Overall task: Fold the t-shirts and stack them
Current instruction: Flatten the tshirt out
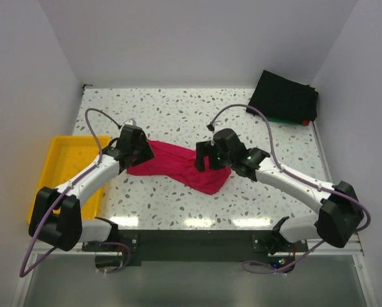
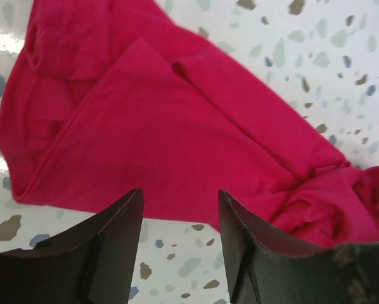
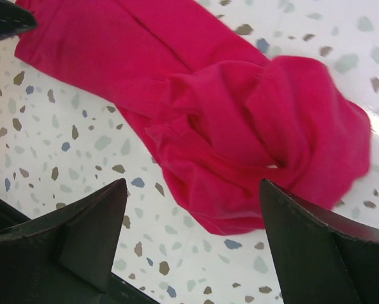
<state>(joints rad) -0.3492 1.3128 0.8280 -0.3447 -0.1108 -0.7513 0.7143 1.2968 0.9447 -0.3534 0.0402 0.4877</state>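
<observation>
Crimson-pink cloth t-shirt (image 1: 181,167) lay bunched on the speckled worktop (image 1: 178,115) between left hand (image 2: 180,206) and right hand (image 3: 192,190), both open, empty. Flattening step, seemingly; next move called for gripping its edges.

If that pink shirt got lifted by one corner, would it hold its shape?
Probably not: the pink shirt lies creased and bunched at one end, so it looks limp. Pushed, it would likely wrinkle rather than slide.

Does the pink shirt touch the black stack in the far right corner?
Apart. The top view shows it: bare speckled table lies between the pink shirt and the black stack.
</observation>
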